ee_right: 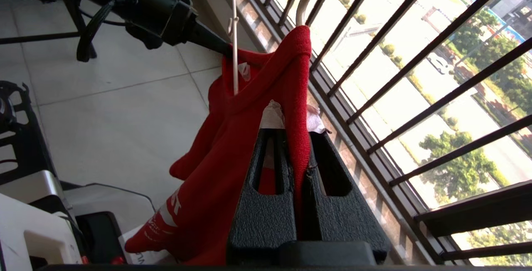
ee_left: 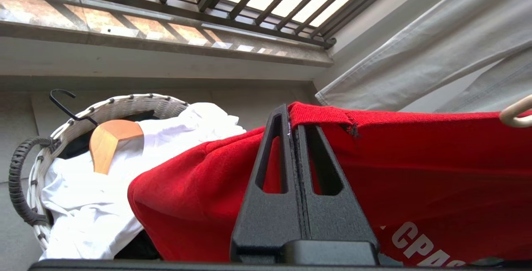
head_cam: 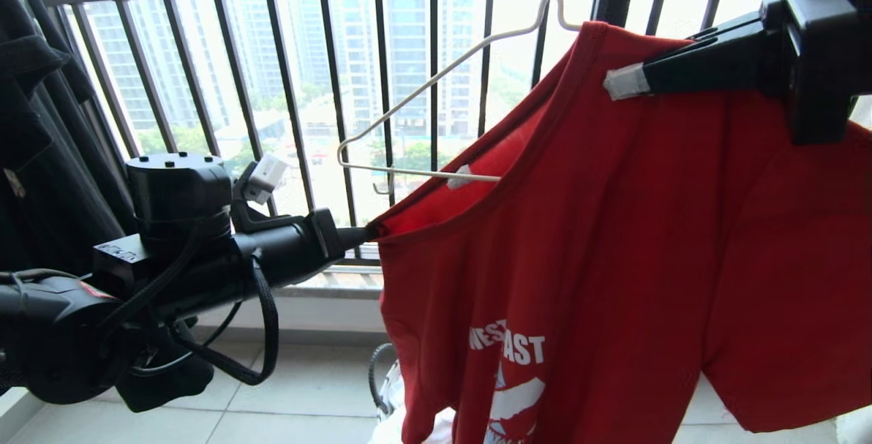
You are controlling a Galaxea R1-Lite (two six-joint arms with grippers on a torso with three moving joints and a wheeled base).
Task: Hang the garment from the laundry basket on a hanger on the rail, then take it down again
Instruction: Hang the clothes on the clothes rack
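The garment [head_cam: 613, 260], a red T-shirt with white lettering, hangs stretched between my two grippers in front of the window. My left gripper [head_cam: 371, 231] is shut on the left end of its neckline [ee_left: 291, 115]. Higher up, my right gripper [head_cam: 616, 82] is shut on the collar fold at the right shoulder [ee_right: 291, 117]. The hanger [head_cam: 436, 83], thin off-white wire, hangs by its hook from above. Its left arm pokes out of the neck opening and its right side is inside the garment. The laundry basket [ee_left: 124, 102] stands on the floor below. The rail is out of view.
The dark barred window railing [head_cam: 320, 90] runs close behind the hanger. Black clothing [head_cam: 41, 124] hangs at the far left. In the basket lie a white shirt [ee_left: 104, 204] and a wooden hanger [ee_left: 108, 142]. A grey curtain [ee_left: 436, 55] hangs to one side.
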